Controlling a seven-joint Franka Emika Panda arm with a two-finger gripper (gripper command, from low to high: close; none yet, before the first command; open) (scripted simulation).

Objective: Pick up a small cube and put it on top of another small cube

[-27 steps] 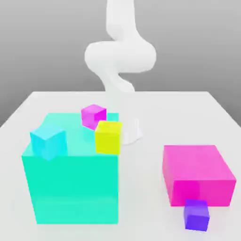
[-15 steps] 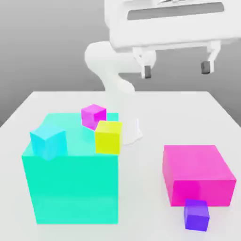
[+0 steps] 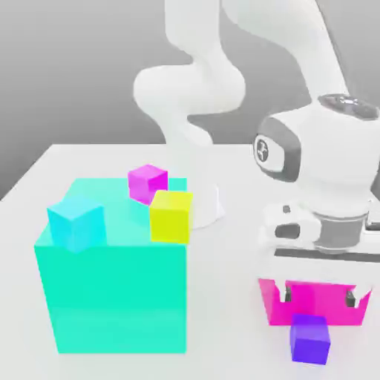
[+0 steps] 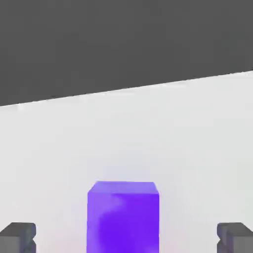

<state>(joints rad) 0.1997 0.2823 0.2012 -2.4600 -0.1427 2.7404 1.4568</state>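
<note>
The small violet-purple cube [image 3: 309,338] sits on the white table at the front of the exterior view's right, right in front of a big magenta block [image 3: 334,312]. My gripper [image 3: 318,298] hangs low over that block's front edge, just above and behind the purple cube, and is open. In the hand view the purple cube [image 4: 123,217] lies centred between the two dark fingertips [image 4: 17,237], with a gap on each side; the gripper [image 4: 126,238] holds nothing. The small sky-blue cube [image 3: 76,223] rests on the huge teal block [image 3: 111,297], near its corner on the exterior view's left.
A small yellow cube [image 3: 171,215] and a small magenta cube [image 3: 147,182] also sit on the teal block. The arm's base [image 3: 206,208] stands behind them. The white table [image 3: 89,159] ends close in front of the purple cube.
The hand has swung down from high above the table to just over the magenta block, with its fingers now level with that block's front. No cube has moved.
</note>
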